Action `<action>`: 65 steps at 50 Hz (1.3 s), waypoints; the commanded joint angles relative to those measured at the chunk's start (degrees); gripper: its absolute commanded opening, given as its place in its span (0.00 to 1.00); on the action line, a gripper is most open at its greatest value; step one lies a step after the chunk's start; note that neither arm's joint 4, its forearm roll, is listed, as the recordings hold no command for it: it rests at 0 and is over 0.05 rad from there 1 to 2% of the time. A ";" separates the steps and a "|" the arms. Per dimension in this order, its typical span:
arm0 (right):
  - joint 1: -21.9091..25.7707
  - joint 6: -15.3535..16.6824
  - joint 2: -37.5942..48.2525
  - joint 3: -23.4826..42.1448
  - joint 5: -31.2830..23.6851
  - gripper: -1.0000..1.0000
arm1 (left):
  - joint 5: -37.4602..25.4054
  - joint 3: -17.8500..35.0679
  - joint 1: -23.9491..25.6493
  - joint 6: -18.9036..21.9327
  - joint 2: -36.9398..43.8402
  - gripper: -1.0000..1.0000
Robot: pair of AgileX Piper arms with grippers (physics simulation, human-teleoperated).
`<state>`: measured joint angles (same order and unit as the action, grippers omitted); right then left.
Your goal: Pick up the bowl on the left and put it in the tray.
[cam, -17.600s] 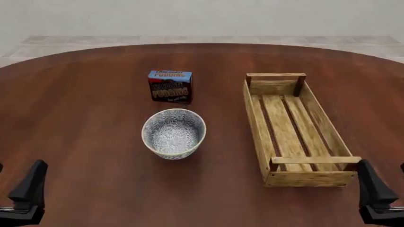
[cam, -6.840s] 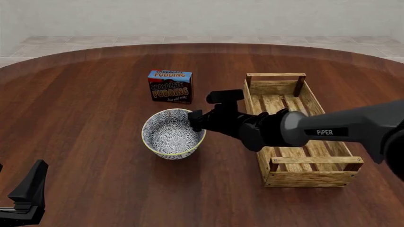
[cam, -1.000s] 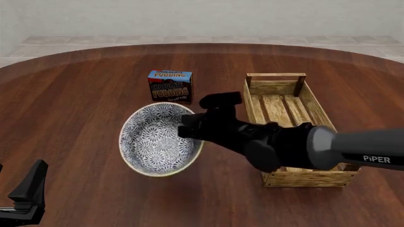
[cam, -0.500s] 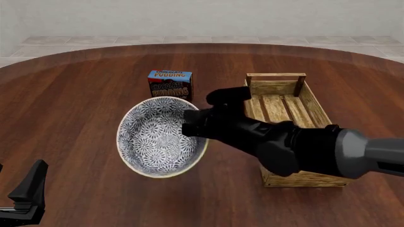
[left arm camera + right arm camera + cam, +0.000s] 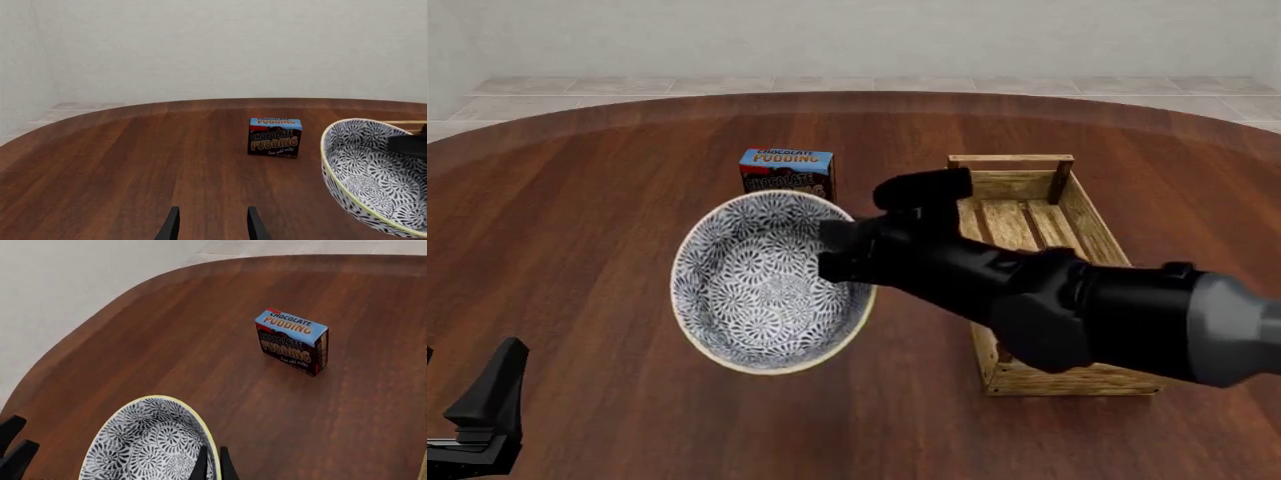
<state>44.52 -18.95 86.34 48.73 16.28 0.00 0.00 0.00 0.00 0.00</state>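
Presently: right tool (image 5: 834,252) pinches the rim of the bowl (image 5: 767,285), held tilted above the table (image 5: 587,200) at frame centre-left | tray (image 5: 1054,225) at right, apart from it | left tool (image 5: 481,420) parked lower left, fingers parted.

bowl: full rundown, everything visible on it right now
The bowl is round and deep, ceramic-looking, white with a dense blue floral pattern inside and out and a pale yellow rim. It is empty, lifted off the table and tilted. The right end effector is shut on its rim, one finger on each side of the wall. It hangs left of the tray, partly hiding the pudding box.
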 commanded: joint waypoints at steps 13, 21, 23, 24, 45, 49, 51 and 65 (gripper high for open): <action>0.50 -2.60 -4.61 -0.42 -1.66 0.00 | 0.00 0.00 0.00 0.00 0.00 1.00; 0.32 -2.31 -6.80 -0.76 -2.50 0.00 | 0.00 0.00 0.00 0.00 0.00 1.00; 0.27 -2.22 -7.51 -0.86 -2.75 0.00 | 0.00 0.00 0.00 0.00 0.00 1.00; 0.22 -2.18 -7.70 -0.87 -2.81 0.00 | 0.00 0.00 0.00 0.00 0.00 1.00; -0.58 0.77 -10.72 -1.22 -4.04 0.00 | 0.00 0.00 0.00 0.00 0.00 1.00; -0.73 0.96 -11.14 -1.20 -4.19 0.00 | 0.00 0.00 0.00 0.00 0.00 1.00; -0.91 1.06 -11.49 -1.10 -4.35 0.00 | 0.00 0.00 0.00 0.00 0.00 1.00; -1.46 0.91 -12.51 -1.26 -4.15 0.00 | 0.00 0.00 0.00 0.00 0.00 1.00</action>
<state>43.43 -17.70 74.92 47.26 12.06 0.00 0.00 0.00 0.00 0.00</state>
